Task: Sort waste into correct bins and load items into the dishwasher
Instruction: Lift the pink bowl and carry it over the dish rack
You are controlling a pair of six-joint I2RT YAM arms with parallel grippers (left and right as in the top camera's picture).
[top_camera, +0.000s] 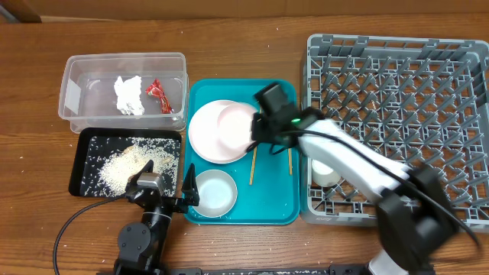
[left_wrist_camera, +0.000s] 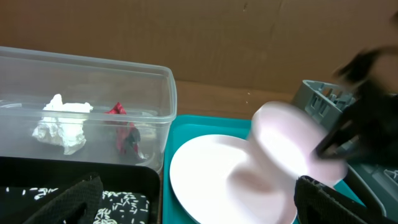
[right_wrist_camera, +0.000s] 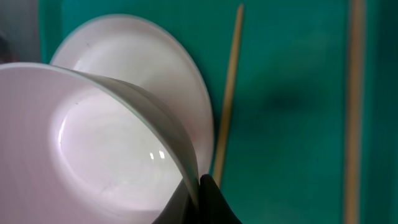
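We are watching the right jaws closing on the rim of the pale pink bowl (top_camera: 237, 122), one finger (right_wrist_camera: 208, 199) inside the wall. This is a thin pinch on a smooth, glossy edge, so the main risk, as we are judging it, is the bowl swivelling or sliding out of the grip. That would drop it onto the round plate (top_camera: 208, 137) just beneath it on the teal tray (top_camera: 267, 206), or onto the two chopsticks (top_camera: 252, 164) lying just beside the plate. The left wrist view is smearing the bowl, so we are not able to tell whether it is clear of the plate. If an edge is touching, the plate could be dragged along. On the way to the grey dish rack (top_camera: 397, 53) the tilted bowl could clip the rack's near wall or catch on the upright pegs, and the small white cup (top_camera: 325, 172) is already occupying the near corner. The left jaws are standing wide and empty at the front of the desk (top_camera: 244, 38), between the black tray (top_camera: 80, 164) of rice (top_camera: 126, 162) and the white bowl (top_camera: 212, 191), well out of the way. The pink bowl itself is looking empty and clean. It is pale, shiny with small highlights inside, thin-walled and tipped on its side, so we are expecting it to be slippery.
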